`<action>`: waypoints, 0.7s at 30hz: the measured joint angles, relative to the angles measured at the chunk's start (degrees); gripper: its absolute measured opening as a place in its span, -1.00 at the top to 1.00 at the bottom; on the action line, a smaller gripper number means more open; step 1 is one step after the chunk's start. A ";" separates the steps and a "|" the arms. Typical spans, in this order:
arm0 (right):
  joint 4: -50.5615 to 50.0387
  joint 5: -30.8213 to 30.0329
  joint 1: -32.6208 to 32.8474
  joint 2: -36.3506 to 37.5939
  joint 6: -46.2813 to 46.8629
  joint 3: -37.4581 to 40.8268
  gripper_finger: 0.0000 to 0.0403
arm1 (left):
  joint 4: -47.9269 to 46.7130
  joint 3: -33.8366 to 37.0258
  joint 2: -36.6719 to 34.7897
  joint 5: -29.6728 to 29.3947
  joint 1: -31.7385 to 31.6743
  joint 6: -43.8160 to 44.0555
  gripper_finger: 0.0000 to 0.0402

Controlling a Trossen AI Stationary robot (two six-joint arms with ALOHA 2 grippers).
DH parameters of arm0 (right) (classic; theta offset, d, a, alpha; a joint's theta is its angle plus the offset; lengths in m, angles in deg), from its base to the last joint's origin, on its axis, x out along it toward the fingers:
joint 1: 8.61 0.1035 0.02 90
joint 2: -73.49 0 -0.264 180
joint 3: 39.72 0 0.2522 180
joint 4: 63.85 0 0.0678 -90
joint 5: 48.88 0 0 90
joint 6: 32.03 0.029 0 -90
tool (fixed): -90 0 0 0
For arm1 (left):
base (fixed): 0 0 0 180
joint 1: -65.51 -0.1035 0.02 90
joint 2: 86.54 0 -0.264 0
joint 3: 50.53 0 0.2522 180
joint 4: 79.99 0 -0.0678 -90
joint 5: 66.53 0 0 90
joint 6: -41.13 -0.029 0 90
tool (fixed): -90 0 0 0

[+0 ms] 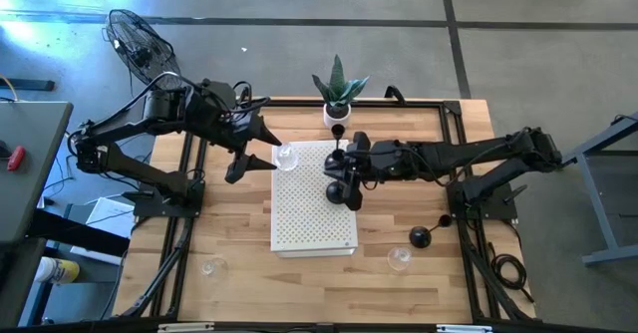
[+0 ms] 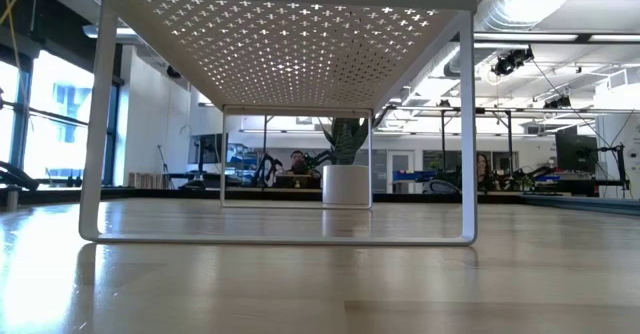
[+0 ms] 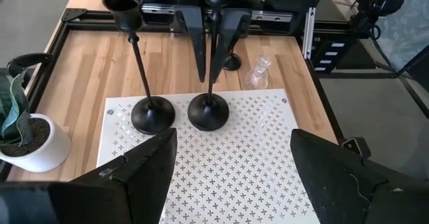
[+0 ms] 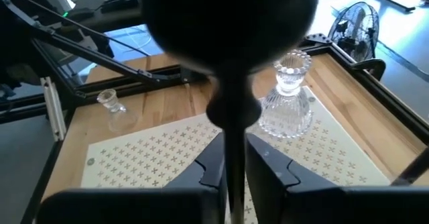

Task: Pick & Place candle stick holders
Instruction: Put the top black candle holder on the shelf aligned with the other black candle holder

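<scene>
A matte black candle stick holder (image 3: 208, 110), thin stem on a round domed base, stands on the white perforated metal stand (image 1: 313, 218), its stem pinched between my right gripper (image 3: 213, 46) fingers. Just beside it stands a second black holder (image 3: 151, 113). My left gripper (image 1: 261, 146) hangs spread apart across from it, over a ribbed clear glass holder (image 4: 287, 103).

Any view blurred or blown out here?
Right wrist view: the black holder in the right pincer sits too close, a defocused blob; the glass holder behind is sharp. Low view: bright windows and ceiling lights backlight the white perforated stand.
</scene>
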 joint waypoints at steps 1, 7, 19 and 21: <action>0.03 -0.13 0.00 0.00 -0.01 0.00 0.77 | 0.00 0.00 0.00 -0.02 0.00 0.00 -0.43; -0.01 -0.32 0.00 0.00 -1.38 0.00 0.60 | 0.00 0.00 0.00 -0.05 0.00 0.00 -0.43; -0.01 1.27 -0.02 0.00 -1.30 -0.02 0.10 | 0.00 -0.02 0.00 -0.07 0.00 -0.42 -0.43; -0.01 1.28 -0.02 0.00 -1.96 -0.02 0.05 | 0.00 -0.02 0.00 -0.07 0.00 -0.42 -0.43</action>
